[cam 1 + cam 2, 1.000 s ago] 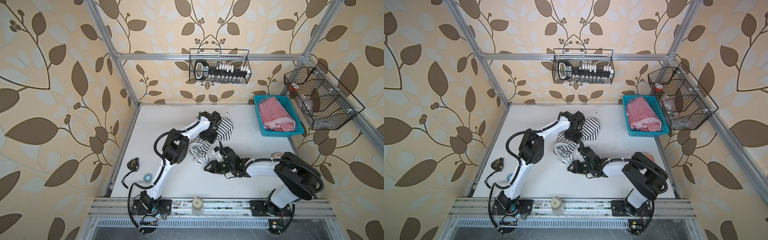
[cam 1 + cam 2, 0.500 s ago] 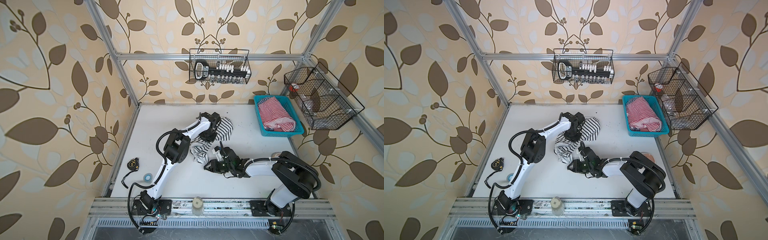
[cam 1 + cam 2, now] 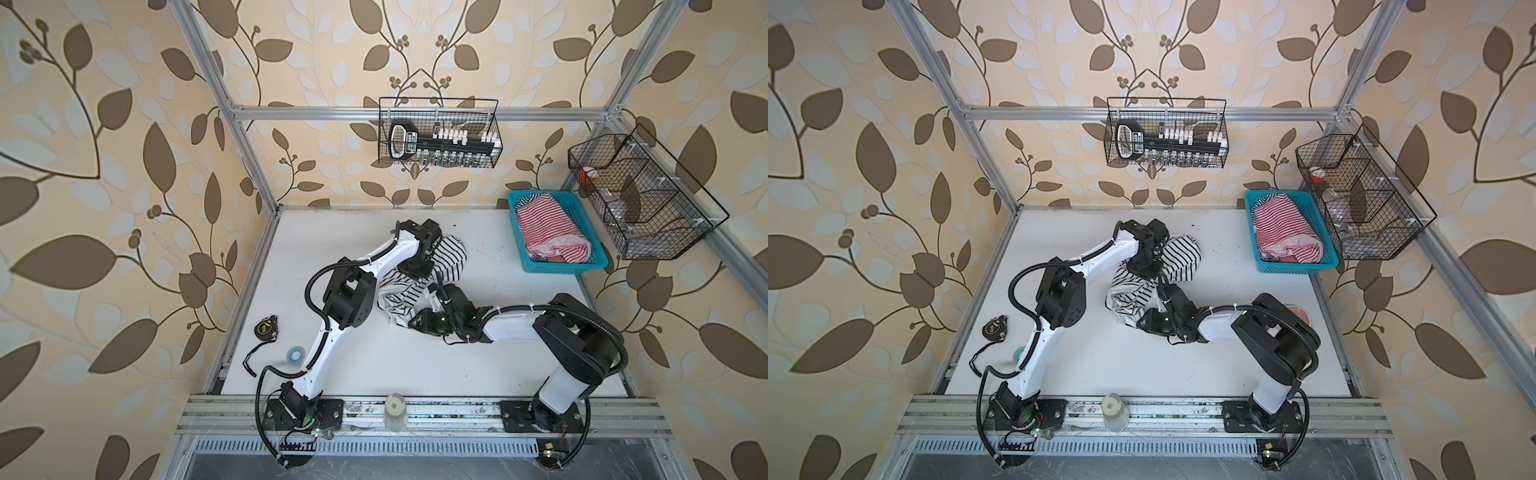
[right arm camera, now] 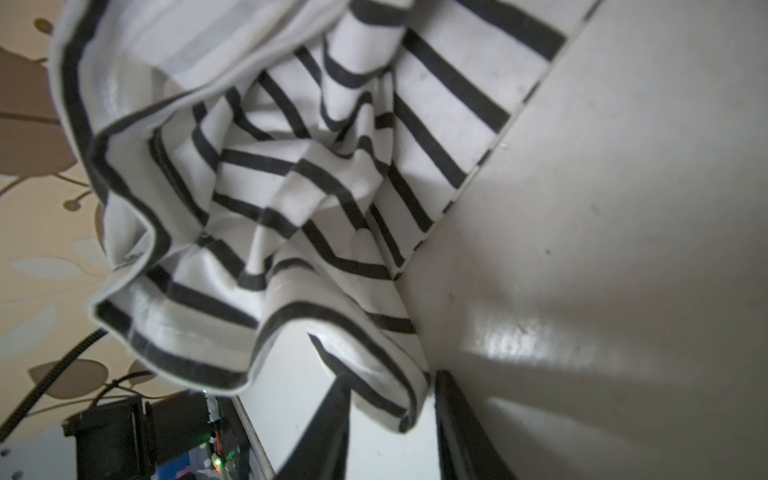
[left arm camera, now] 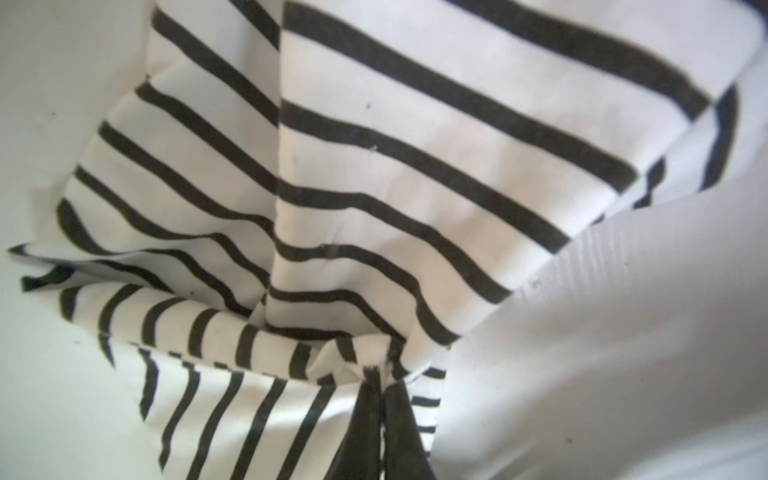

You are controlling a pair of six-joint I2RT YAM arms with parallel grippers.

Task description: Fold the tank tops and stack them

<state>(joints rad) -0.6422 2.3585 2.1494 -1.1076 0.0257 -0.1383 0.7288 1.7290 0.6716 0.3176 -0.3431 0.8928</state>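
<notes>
The black-striped tank top lies crumpled at mid table in both top views. My left gripper is shut on a bunched fold of this tank top, at its far side under the left wrist. My right gripper sits low at the near corner of the cloth. Its jaws stand apart, with a hanging corner between them. In a top view the right gripper touches the cloth's near edge. The red-striped tank top lies bunched in the blue basket.
A tape measure and a small tape roll lie at the left front. A jar stands on the front rail. Wire baskets hang on the back wall and on the right wall.
My left gripper has closed on the fold of the black-striped tank top. The right gripper's jaws have narrowed around the cloth corner. Both arms have barely shifted.
</notes>
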